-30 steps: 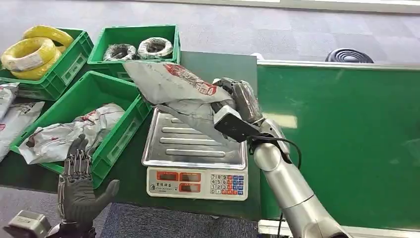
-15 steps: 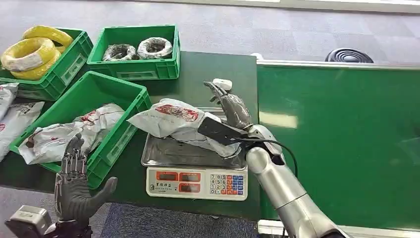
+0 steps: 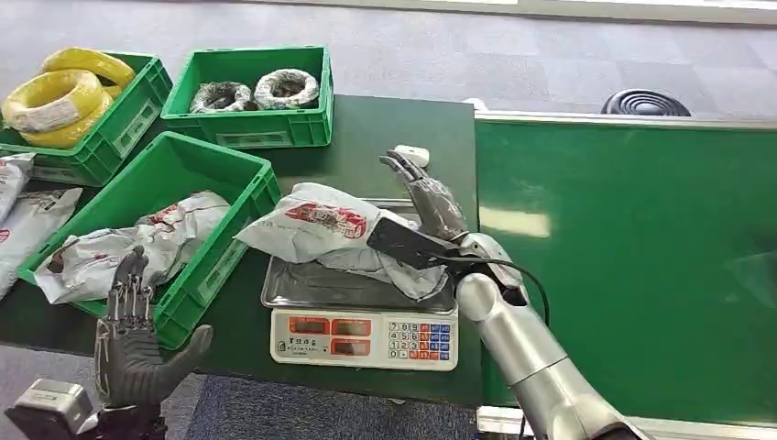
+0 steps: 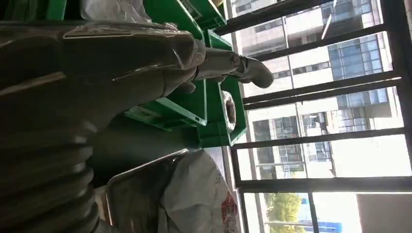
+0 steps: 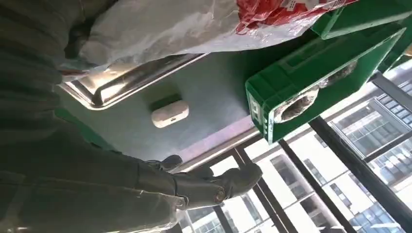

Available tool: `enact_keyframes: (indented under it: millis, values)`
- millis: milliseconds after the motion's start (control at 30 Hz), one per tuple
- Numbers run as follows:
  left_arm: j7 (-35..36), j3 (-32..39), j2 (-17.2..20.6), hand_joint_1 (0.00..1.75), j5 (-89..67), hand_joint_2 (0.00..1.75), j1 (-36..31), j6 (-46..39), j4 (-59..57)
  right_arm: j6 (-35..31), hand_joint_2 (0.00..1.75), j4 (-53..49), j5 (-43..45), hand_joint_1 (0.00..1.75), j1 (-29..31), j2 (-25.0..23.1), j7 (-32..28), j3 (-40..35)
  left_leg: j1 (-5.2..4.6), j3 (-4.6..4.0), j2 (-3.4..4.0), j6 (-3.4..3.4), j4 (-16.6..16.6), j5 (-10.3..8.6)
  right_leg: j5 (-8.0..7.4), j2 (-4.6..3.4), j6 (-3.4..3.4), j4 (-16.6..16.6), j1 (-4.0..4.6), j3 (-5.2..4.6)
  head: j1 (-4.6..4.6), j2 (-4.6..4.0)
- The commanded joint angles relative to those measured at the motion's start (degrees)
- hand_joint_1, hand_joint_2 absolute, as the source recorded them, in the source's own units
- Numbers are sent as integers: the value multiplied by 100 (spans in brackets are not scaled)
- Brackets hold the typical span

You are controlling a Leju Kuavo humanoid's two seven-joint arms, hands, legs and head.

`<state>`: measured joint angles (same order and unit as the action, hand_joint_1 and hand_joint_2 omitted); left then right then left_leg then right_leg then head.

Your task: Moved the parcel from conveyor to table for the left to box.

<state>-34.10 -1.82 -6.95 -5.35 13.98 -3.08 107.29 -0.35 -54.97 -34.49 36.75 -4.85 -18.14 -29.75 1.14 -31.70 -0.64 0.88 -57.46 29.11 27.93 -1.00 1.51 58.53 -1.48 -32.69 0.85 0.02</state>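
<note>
Scale tray (image 3: 293,291) under overhanging parcel (image 3: 321,225)

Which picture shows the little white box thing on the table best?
The right wrist view: the small white case lies whole on the table, beyond the scale tray. The head view shows just part of it behind the right hand.

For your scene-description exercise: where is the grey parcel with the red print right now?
In the head view the parcel lies on the steel pan of the weighing scale at table centre, between the near green crate and the right hand, overhanging the pan's left edge.
</note>
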Motion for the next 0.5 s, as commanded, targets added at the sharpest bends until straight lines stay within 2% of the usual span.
enact_keyframes:
  millis: [33, 133, 167, 200, 267, 333, 367, 433, 500]
  values:
    - [602, -27, 111, 0, -1204, 175, -685, -300, -247, -54, 175, -535, 338, 0, -318, 503, -781, 338, 1, 3, -29, -8, 13, -13, -3, 43, -12, -17, 5, 18, 0, 0]
    - [1027, -793, 485, 0, -2154, 175, -1271, -628, -1013, -221, 175, -1437, 786, 0, -790, 677, -1153, 651, -2, -6, -47, -7, 9, -18, -1, 62, -12, -13, 2, 13, 0, 0]
    - [1816, -1527, 622, 0, -3070, 175, -1901, -36, -1876, -485, 175, -2029, 1103, 0, -1311, 890, -1294, 929, -3, -1, -52, -9, 15, -22, -3, 70, -15, -19, 2, 20, 0, 0]
    - [2007, -1863, 467, 0, -3145, 175, -2321, 10, -2606, -462, 175, -2409, 1218, 0, -1707, 1097, -1271, 1076, -4, 2, -52, -6, 15, -20, -1, 65, -11, -18, 0, 20, 0, 0]
    - [2197, -2467, 247, 0, -3237, 175, -3018, -23, -3735, -308, 175, -2803, 1455, 0, -2279, 1249, -1461, 1348, -3, 11, -167, -15, 55, -59, -7, 185, -14, -68, 3, 77, 4, 0]
    - [2271, -2813, 132, 0, -3248, 175, -3535, -148, -4345, -130, 175, -3074, 1775, 0, -2567, 1171, -1697, 1581, -4, 17, -156, -12, 6, -27, 10, 168, -1, -34, -1, 27, -4, 0]
    - [2377, -2961, 125, 0, -3382, 175, -3729, -205, -4506, -83, 175, -3246, 1926, 0, -2659, 1129, -1803, 1683, -10, 10, -187, -19, 12, -35, 12, 200, 4, -37, -7, 44, -2, 0]
    - [2563, -3113, 61, 0, -3471, 175, -4075, -182, -4826, -4, 175, -3676, 2488, 0, -2861, 989, -1897, 2048, -5, -1, -156, -26, 11, -34, -3, 176, 0, -45, 0, 43, 2, 0]
    - [2624, -3157, -50, 0, -3451, 175, -4282, -82, -5104, -58, 175, -3951, 2722, 0, -3037, 905, -1844, 2352, -9, -7, -89, -14, -8, -16, -4, 107, 1, -14, -8, 30, 2, 0]
